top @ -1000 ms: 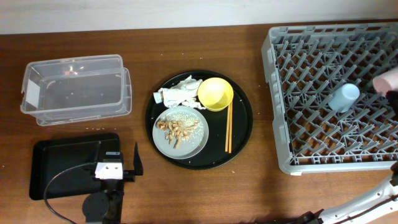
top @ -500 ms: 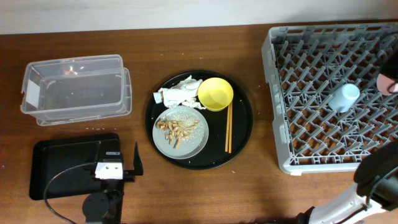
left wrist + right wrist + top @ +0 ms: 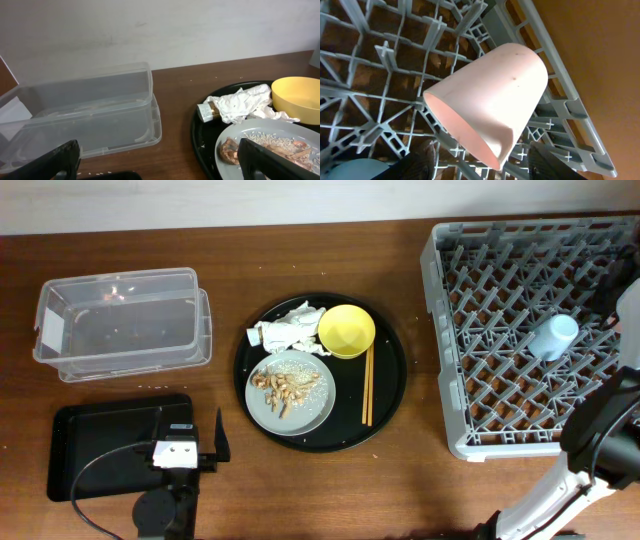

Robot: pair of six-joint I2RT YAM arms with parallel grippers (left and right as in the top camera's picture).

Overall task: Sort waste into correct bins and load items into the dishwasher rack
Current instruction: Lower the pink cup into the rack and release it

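Note:
The small pink cup (image 3: 490,100) lies tilted on its side among the pegs at the right edge of the grey dishwasher rack (image 3: 500,330). My right gripper (image 3: 487,165) is open, its fingers spread just behind the cup's mouth. In the overhead view the right arm (image 3: 620,290) hides the cup. The light-blue cup (image 3: 553,335) lies in the rack. The grey plate (image 3: 310,405) with nut scraps (image 3: 280,385), the yellow bowl (image 3: 346,330), white napkins (image 3: 285,330) and chopsticks (image 3: 366,385) sit on the round black tray. My left gripper (image 3: 212,448) is open and empty.
The clear tub (image 3: 120,325) stands at the back left; it also shows in the left wrist view (image 3: 85,115). The shallow black tray (image 3: 100,440) lies in front of it, under my left arm. The round black tray (image 3: 390,380) is at the centre. A brownish wrapper scrap (image 3: 207,111) lies beside the napkins.
My right arm has moved slightly toward the back of the rack. The pink cup, seen at the rack's right edge before, is now covered by the arm in the overhead view.

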